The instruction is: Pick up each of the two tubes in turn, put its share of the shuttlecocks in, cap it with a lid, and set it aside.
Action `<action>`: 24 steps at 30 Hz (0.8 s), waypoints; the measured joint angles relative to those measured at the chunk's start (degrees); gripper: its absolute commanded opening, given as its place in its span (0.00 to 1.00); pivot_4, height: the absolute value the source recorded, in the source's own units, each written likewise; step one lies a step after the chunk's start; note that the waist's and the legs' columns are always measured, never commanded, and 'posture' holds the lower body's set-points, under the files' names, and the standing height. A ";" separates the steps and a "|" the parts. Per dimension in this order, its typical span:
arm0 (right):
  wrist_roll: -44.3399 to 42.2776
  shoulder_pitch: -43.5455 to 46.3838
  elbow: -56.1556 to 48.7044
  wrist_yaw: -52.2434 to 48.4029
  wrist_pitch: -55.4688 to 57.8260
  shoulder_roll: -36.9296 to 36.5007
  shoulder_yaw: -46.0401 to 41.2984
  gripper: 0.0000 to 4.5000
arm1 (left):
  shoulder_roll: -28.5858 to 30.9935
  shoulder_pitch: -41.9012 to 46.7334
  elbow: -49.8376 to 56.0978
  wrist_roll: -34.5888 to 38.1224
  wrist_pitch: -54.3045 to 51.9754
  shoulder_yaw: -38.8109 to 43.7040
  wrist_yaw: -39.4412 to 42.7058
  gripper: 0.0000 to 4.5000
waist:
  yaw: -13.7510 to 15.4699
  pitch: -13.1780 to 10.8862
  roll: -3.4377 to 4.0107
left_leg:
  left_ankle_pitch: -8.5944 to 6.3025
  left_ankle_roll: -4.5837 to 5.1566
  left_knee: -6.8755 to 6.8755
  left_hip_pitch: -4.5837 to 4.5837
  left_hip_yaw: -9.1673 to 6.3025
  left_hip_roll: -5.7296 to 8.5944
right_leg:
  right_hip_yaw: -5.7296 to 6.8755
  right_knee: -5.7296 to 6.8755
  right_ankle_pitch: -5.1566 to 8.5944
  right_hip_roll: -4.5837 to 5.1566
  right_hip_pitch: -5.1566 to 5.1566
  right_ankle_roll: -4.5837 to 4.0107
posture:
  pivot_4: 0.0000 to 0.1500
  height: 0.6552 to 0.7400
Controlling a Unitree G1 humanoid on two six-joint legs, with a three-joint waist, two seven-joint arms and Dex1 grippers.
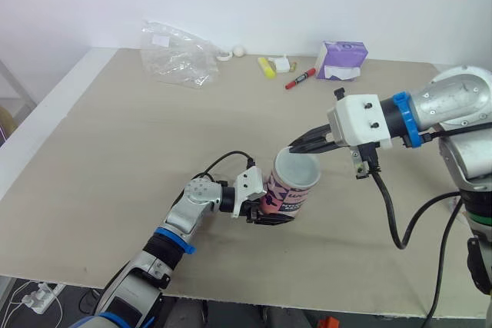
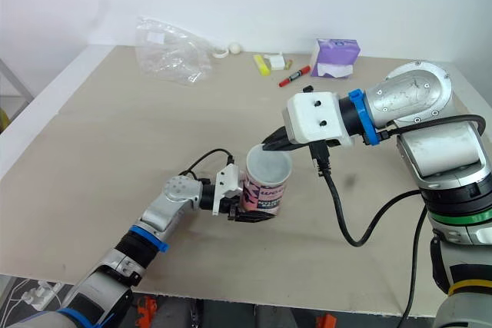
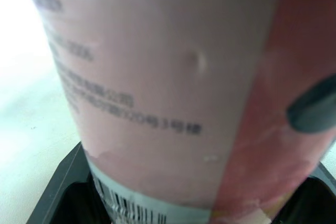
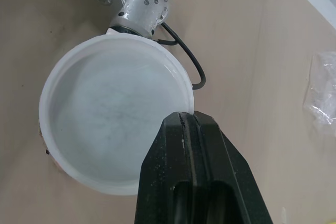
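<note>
A pink printed tube stands upright near the table's front middle. A white lid sits on its top. My left gripper is shut on the tube's lower body from the left side; the tube's label is pressed close in the left wrist view. My right gripper hovers at the back rim of the lid. Its two black fingers are pressed together, with their tips at the rim's edge. I cannot tell whether the tips touch the lid.
At the back of the table lie a crumpled clear plastic bag, a purple tissue pack, a red marker, a yellow object and a small white ball. A black cable hangs from my right wrist.
</note>
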State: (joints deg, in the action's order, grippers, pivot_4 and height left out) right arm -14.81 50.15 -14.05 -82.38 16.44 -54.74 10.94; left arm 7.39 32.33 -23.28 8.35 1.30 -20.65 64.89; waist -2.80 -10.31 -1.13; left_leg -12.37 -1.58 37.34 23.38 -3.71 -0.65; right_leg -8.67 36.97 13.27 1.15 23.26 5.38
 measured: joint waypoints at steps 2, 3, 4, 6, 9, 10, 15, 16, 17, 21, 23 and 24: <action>0.12 -0.21 -0.05 0.00 -0.22 0.00 0.01 0.00 | 0.00 0.00 0.00 0.00 -0.02 0.00 0.00 0.68 | 0.00 0.00 0.00 | 0.00 0.00 0.00 0.00 0.00 0.00 | 0.00 0.00 0.01 0.00 0.00 -0.02 | 1.00 1.00; 0.24 -0.33 -0.06 0.00 -0.34 0.01 0.05 0.00 | 0.00 0.00 0.00 0.00 -0.02 -0.01 0.00 0.68 | 0.00 0.00 0.00 | 0.00 0.00 0.00 0.00 0.00 0.00 | 0.00 0.00 0.01 0.00 0.00 -0.02 | 1.00 1.00; 0.37 -0.37 -0.06 -0.01 -0.44 0.01 0.13 0.00 | 0.00 0.00 0.01 0.00 -0.03 -0.01 0.00 0.68 | 0.00 0.00 0.00 | 0.00 0.00 0.00 0.00 0.00 0.00 | 0.00 0.00 0.01 0.00 0.00 -0.01 | 1.00 1.00; 0.61 -0.38 -0.02 -0.04 -0.92 0.06 0.29 0.00 | 0.00 0.00 0.02 0.00 -0.06 -0.01 0.00 0.68 | 0.00 0.00 0.00 | 0.00 0.00 0.00 0.00 0.00 0.00 | 0.00 0.00 0.01 0.00 0.00 -0.01 | 1.00 1.00; 0.78 -0.38 0.14 -0.07 -1.32 0.15 0.44 0.00 | 0.00 -0.01 0.03 0.00 -0.09 -0.01 0.00 0.68 | 0.00 0.00 0.00 | 0.00 0.00 0.00 0.00 0.00 0.00 | 0.00 0.00 0.00 0.00 0.00 -0.01 | 1.00 1.00; 0.90 -0.37 0.23 -0.11 -1.47 0.22 0.48 0.00 | 0.00 -0.02 0.06 0.00 -0.13 -0.01 0.00 0.68 | 0.00 0.00 0.00 | 0.00 0.00 0.00 0.00 0.00 0.00 | 0.00 0.00 0.01 0.00 0.00 -0.01 | 1.00 1.00; 1.21 -0.30 0.78 -0.23 -1.60 0.63 1.29 0.19 | 0.00 -0.11 0.27 0.02 -0.41 -0.01 -0.23 0.68 | 0.00 0.00 0.00 | 0.00 0.00 0.00 0.00 0.00 0.00 | 0.00 0.00 0.02 0.00 0.00 -0.04 | 1.00 1.00; 1.45 -0.29 0.86 -0.23 -1.56 0.70 1.65 0.28 | 0.01 -0.12 0.28 0.04 -0.48 -0.01 -0.30 0.68 | 0.00 0.00 0.00 | 0.00 0.00 0.00 0.00 0.00 0.00 | 0.00 0.00 0.03 0.00 0.00 -0.05 | 1.00 1.00; 1.52 -0.21 0.87 -0.22 -1.55 0.71 1.65 0.40 | 0.01 -0.13 0.28 0.06 -0.52 0.00 -0.34 0.68 | 0.00 0.00 0.00 | 0.00 0.00 0.00 -0.01 0.00 0.00 | 0.00 0.00 0.04 0.00 0.00 -0.07 | 1.00 1.00; 1.54 0.30 0.94 0.14 -1.47 0.72 1.48 0.48 | 0.05 -0.14 0.27 0.07 -0.55 0.00 -0.43 0.68 | -0.02 0.00 0.00 | 0.00 0.00 0.00 -0.02 0.00 0.00 | 0.00 0.00 0.06 -0.01 -0.01 -0.12 | 1.00 1.00; 0.10 0.30 1.29 1.09 1.03 1.07 0.99 0.48 | 0.06 -0.14 0.28 0.09 -0.55 0.03 -0.50 0.68 | -0.02 0.00 0.00 | 0.00 0.00 0.01 -0.02 0.00 0.00 | 0.00 0.00 0.05 0.00 -0.01 -0.15 | 1.00 1.00; -0.77 0.36 1.36 1.36 2.35 1.16 0.09 0.48 | 0.05 -0.13 0.29 0.10 -0.55 0.03 -0.50 0.68 | -0.02 0.00 0.00 | 0.00 0.00 0.01 -0.01 0.00 0.00 | 0.00 0.00 0.05 0.00 0.00 -0.15 | 1.00 1.00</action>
State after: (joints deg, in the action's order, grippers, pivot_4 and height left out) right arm -15.58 50.51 -12.69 -81.01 18.79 -53.58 11.03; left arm 7.44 32.20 -22.98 8.45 0.75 -20.62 64.39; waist -2.81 -10.31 -1.13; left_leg -12.37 -1.58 37.35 23.37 -3.71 -0.65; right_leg -8.67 36.97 13.32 1.15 23.26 5.23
